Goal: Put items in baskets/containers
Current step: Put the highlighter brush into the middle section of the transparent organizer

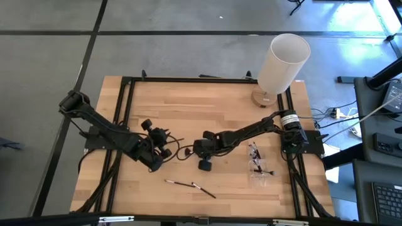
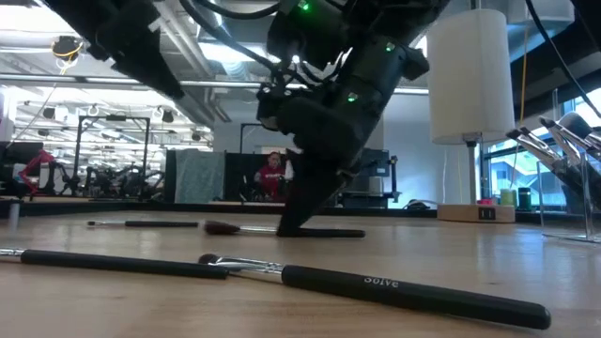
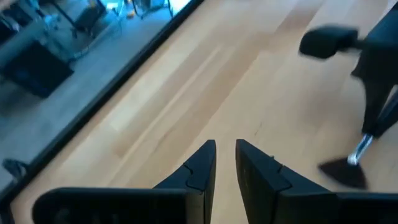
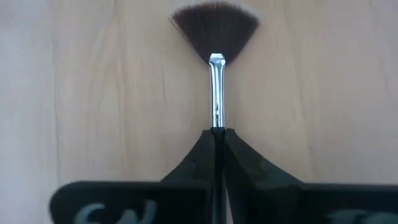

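Wooden table (image 1: 188, 113), frame centre: right gripper (image 4: 217, 134) fingers clamped on fan brush (image 4: 215, 37), long axis running straight out from fingertips. Clear box (image 1: 259, 164) lying right of that grip. Left gripper (image 3: 225, 152) nearby, fingers narrow, empty.

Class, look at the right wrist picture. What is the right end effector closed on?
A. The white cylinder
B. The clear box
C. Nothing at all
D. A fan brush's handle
D: the right end effector is shut on the fan brush, whose silver ferrule and spread bristles stick out past the fingers.
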